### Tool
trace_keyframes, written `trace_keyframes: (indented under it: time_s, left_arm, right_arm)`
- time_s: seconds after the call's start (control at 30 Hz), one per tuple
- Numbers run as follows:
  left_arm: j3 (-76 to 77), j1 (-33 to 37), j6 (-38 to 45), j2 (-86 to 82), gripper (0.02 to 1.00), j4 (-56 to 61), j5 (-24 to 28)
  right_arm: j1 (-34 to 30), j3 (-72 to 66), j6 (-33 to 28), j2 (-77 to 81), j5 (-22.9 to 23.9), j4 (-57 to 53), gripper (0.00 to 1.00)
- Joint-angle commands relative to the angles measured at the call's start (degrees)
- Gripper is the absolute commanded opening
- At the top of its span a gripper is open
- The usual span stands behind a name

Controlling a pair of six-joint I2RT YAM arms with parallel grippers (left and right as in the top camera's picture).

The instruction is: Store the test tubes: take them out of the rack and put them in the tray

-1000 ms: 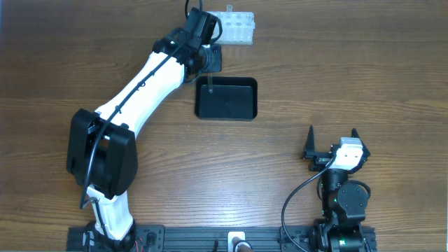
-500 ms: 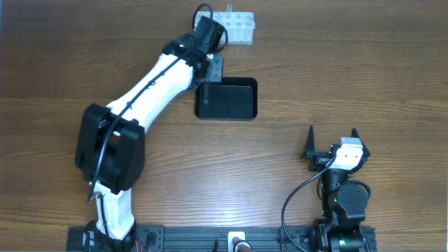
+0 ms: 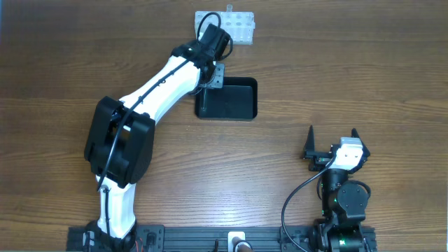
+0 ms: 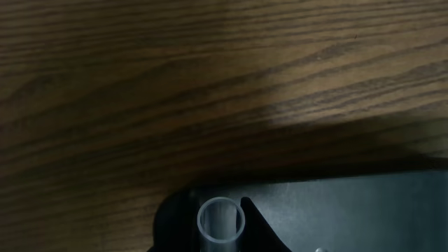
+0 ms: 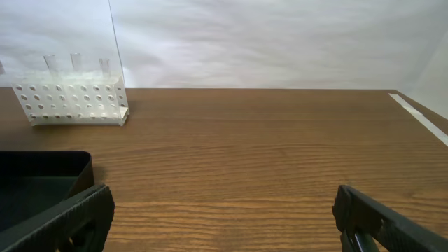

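The clear rack [image 3: 234, 28] stands at the table's far edge, and its three upright tubes [image 5: 75, 63] show in the right wrist view. In front of it lies the black tray [image 3: 238, 105]. My left gripper [image 3: 213, 73] hangs over the tray's far left corner, shut on a clear test tube [image 4: 221, 221]. The tube's open mouth faces the wrist camera, with the tray's corner [image 4: 336, 210] below it. My right gripper [image 3: 330, 143] rests open and holding nothing near its base, well to the near right of the tray.
Bare wooden tabletop surrounds the tray and rack. The right wrist view shows the rack [image 5: 70, 101], the tray's rim [image 5: 49, 157] and a white wall behind the table's far edge.
The left arm's elbow has swung to the right and its wrist has turned over the tray's far left corner, still carrying the tube. The right arm has stayed still.
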Motion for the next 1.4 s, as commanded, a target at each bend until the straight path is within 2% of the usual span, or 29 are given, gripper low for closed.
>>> trace_keyframes:
  time_s: [0.03,0.53,0.7,0.83,0.87,1.2,1.27,1.33,1.37,1.4]
  left_arm:
    - [-0.2,0.0,0.9,0.6,0.047,-0.6,-0.9]
    - [-0.2,-0.1,0.9,1.9,0.091,-1.2,-0.9]
    - [-0.1,-0.1,0.9,1.9,0.251,-1.2,-0.9]
    - [-0.1,-0.1,0.8,1.8,0.270,-1.2,-0.8]
    - [-0.1,-0.1,0.8,1.8,0.321,-1.2,-0.6]
    - [-0.1,-0.1,0.7,-6.6,0.389,2.4,-0.5]
    - [-0.1,-0.1,0.7,-9.4,0.435,5.4,-2.8]
    - [-0.1,-0.1,0.7,-11.1,0.617,9.0,-5.8]
    - [-0.1,-0.1,0.9,-11.9,0.781,12.2,-8.5]
    - [-0.1,-0.1,0.9,-12.1,0.840,14.6,-10.2]
  right_arm:
    - [-0.4,-0.4,0.1,-0.5,-0.5,-0.1,0.993]
    - [-0.4,-0.4,0.1,-0.5,-0.5,-0.1,0.991]
    - [-0.4,-0.4,0.1,-0.5,-0.5,-0.1,0.993]
    - [-0.4,-0.4,0.1,-0.5,-0.5,-0.1,0.993]
    - [-0.4,-0.4,0.1,-0.5,-0.5,-0.1,0.993]
    - [-0.4,-0.4,0.1,-0.5,-0.5,-0.1,0.993]
    - [-0.4,-0.4,0.1,-0.5,-0.5,-0.1,0.993]
    - [-0.4,-0.4,0.1,-0.5,-0.5,-0.1,0.991]
    - [-0.4,-0.4,0.1,-0.5,-0.5,-0.1,0.991]
    - [-0.4,-0.4,0.1,-0.5,-0.5,-0.1,0.991]
